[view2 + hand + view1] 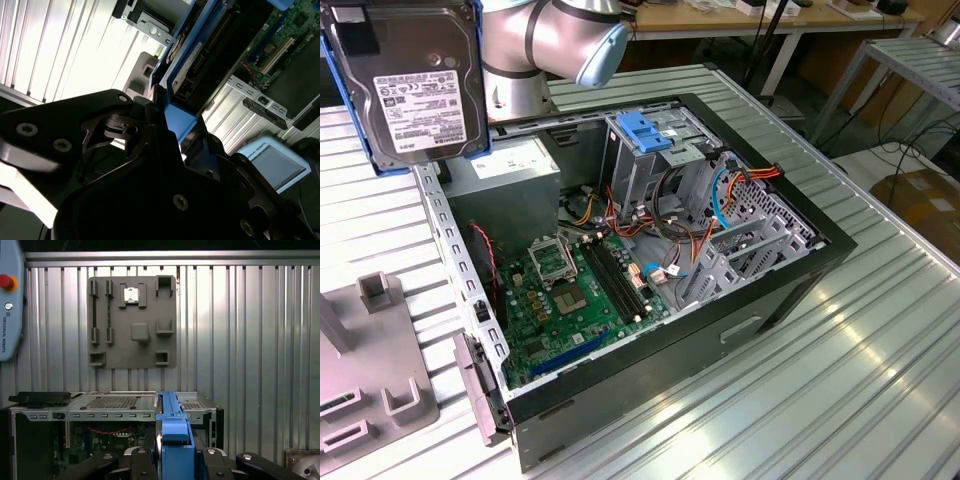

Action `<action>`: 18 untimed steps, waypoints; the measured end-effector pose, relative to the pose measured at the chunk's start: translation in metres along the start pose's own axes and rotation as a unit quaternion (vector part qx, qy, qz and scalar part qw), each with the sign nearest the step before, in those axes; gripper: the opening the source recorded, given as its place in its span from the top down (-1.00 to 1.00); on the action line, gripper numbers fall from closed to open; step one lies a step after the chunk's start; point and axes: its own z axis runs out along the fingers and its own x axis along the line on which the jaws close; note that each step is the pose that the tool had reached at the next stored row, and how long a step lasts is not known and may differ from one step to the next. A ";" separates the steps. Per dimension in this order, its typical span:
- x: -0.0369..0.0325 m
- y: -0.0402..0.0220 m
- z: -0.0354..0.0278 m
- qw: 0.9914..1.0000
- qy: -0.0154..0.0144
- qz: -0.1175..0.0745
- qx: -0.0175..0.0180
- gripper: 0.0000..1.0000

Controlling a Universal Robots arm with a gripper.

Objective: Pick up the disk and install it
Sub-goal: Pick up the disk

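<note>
The disk, grey metal with a white label and a light-blue carrier rail, hangs upright in the air at the exterior view's upper left, above and beside the open computer case. In the first wrist view the disk shows edge-on, with my gripper shut on its blue rail, one black finger on each side. In the second wrist view the disk sticks out from my gripper. The metal drive cage with its blue bracket stands at the case's far side.
Inside the case lie a green motherboard, a grey power-supply box and loose cables. A grey fixture plate sits at the exterior view's left on the ribbed metal table. The arm's base and shoulder stand behind the case.
</note>
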 end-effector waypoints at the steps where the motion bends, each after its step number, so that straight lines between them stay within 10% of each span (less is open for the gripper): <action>1: 0.0000 -0.0024 0.0001 1.000 0.000 0.000 0.000 0.26; 18: 0.0017 -0.0401 0.0007 1.000 0.000 0.000 0.000 0.26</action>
